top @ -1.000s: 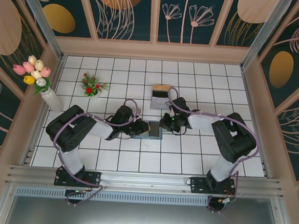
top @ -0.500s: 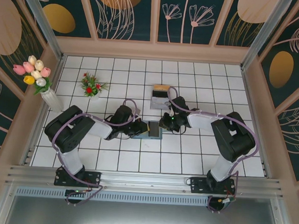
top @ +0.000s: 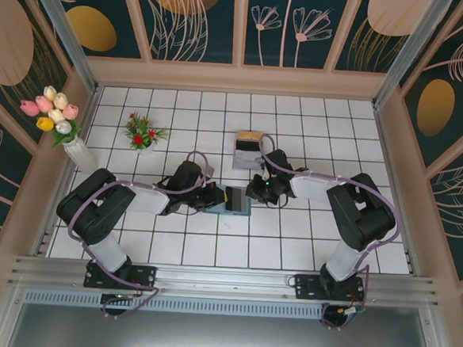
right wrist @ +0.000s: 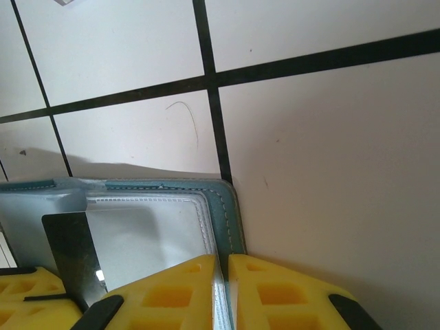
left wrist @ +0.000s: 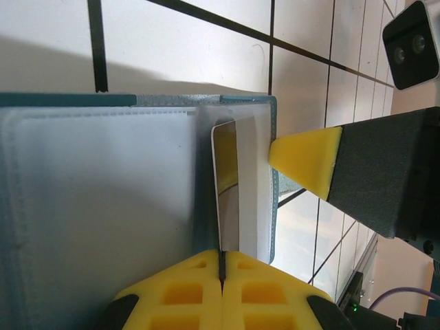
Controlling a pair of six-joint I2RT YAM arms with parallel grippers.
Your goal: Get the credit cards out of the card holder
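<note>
The dark teal card holder [top: 240, 200] lies open on the white tiles mid-table, its pale inside faces up. In the left wrist view my left gripper [left wrist: 223, 258] is shut on the near edge of a thin, glossy credit card [left wrist: 227, 180] that stands on edge, partly drawn out of a pocket by the holder's clear window [left wrist: 103, 206]. My right gripper [right wrist: 222, 267] is part open around the teal stitched rim of the card holder [right wrist: 231, 210] at its right side. From above, the left gripper [top: 218, 198] and right gripper [top: 255, 194] flank the holder.
A grey stand with a tan top edge [top: 249, 148] sits just behind the holder. A small red flower pot [top: 141, 131] and a vase of tulips [top: 63, 128] stand at the back left. Wooden walls enclose the tiled floor.
My left arm has drawn back to the left, pulling the card further out of the holder. More of the holder's pale inside shows. The right gripper has stayed in place.
</note>
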